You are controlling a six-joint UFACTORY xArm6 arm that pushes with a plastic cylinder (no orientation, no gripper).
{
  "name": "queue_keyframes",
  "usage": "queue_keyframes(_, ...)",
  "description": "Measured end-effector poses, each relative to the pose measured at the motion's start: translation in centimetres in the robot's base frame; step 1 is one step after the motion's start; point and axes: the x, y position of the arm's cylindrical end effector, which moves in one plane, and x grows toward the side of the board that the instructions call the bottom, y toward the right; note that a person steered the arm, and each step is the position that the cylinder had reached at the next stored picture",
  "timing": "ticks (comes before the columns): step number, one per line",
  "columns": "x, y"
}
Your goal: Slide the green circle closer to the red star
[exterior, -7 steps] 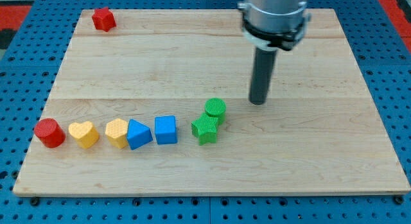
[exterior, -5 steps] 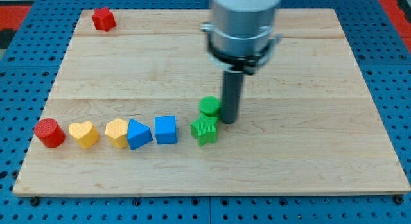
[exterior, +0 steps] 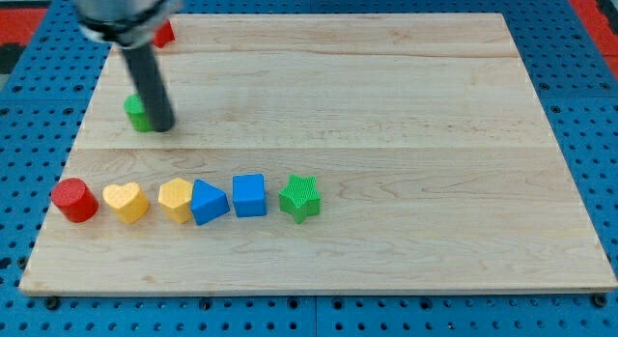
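While my tip (exterior: 161, 127) sits planted right against the green circle (exterior: 137, 112), pressing on its right-hand side as the view has it, the job looks well advanced but not quite wrapped up. The green circle is up in the view's upper left part of the wooden board (exterior: 386, 105), most of it peeking out from behind the dark rod, and the red star (exterior: 164, 32) is near it, above and a touch to the right, itself half hidden behind the arm's grey body at the view's top. The two are near one another but not touching, with a band of bare wood between them, so I'd judge a short further nudge toward the view's top would close things nicely. There is no pincer on this rig, just the straight rod, so nothing opens or closes here. Down along the lower part of the board a row waits untouched: red cylinder (exterior: 73, 200), yellow heart (exterior: 126, 201), a second yellow block (exterior: 175, 199) whose shape I can't quite settle, blue triangle (exterior: 209, 202), blue cube (exterior: 249, 195) and green star (exterior: 301, 197), all well apart from the action.
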Motion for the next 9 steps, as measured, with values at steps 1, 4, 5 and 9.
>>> queue_keyframes(1,-2.6,-1.9)
queue_keyframes(4,-6.0,-3.4)
queue_keyframes(5,-4.6,-0.8)
queue_keyframes(9,-7.5,6.4)
